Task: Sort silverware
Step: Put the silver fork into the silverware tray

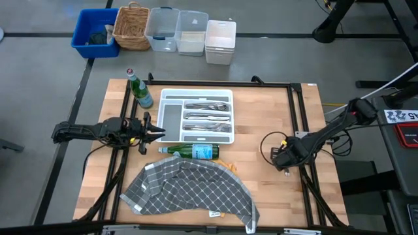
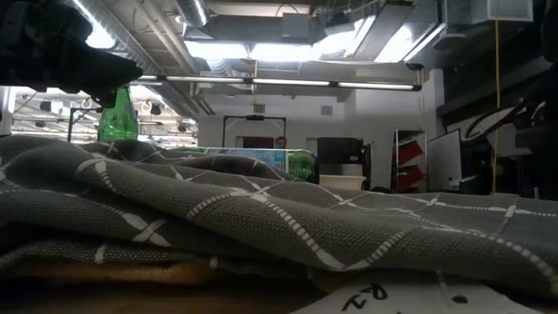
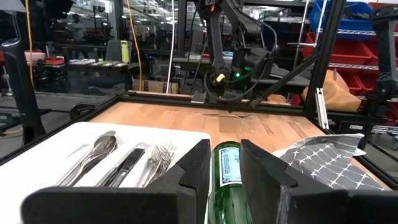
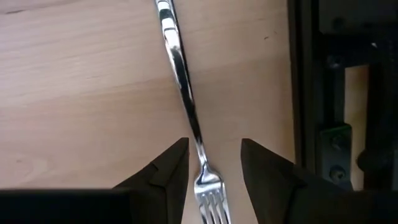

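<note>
Near the desk's (image 1: 307,117) right edge, the right gripper's (image 4: 212,163) fingers stand apart astride a stiff, slippery, light fork (image 4: 181,71); grip its narrow neck.

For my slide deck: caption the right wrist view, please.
Right gripper open, its fingers straddling a fork lying flat on the wooden table.

Tray (image 1: 171,94) sits centre-rear on the bench (image 1: 261,196), silverware (image 1: 208,117) in its right compartments. One bottle (image 1: 139,90) stands at the tray's left-rear corner — another (image 1: 191,151) lies just before it. Cloth (image 1: 189,190) covers the front. A lone fork (image 4: 186,106) lies on the bench between the right fingers (image 4: 163,171).
</note>
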`<state>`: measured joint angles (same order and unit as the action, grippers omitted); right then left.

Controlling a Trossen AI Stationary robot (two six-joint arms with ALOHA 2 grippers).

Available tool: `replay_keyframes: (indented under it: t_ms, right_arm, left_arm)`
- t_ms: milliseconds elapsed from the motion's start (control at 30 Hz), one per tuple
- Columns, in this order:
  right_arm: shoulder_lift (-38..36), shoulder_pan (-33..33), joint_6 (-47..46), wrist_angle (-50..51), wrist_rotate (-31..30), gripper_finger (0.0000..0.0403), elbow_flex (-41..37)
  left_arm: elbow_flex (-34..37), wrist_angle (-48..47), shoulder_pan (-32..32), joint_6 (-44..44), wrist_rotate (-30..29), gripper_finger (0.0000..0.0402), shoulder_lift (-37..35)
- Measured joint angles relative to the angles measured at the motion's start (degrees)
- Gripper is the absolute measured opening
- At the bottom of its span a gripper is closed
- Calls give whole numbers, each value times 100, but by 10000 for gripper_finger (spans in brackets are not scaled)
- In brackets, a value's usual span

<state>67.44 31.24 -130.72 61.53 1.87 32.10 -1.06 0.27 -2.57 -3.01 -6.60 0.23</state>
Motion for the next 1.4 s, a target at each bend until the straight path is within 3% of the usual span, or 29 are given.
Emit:
replay_keyframes:
  t_ms: [467,600,833,1133,1400]
  right_arm:
    - [211,-9,68,-876,-322,144,-560]
    - [205,-9,68,-943,-325,112,-564]
    - [205,-13,44,-1096,-362,17,-569]
    - [220,-13,98,-1156,-554,19,-85]
    - [225,-13,331,-1397,-1775,12,337]
  left_arm:
    - [0,-1,-1,42,1,74,0]
    - [0,0,0,42,-1,74,0]
    - [0,0,0,44,-1,74,2]
    - [0,-2,-2,46,1,74,2]
    - [0,-1,-2,46,-1,74,0]
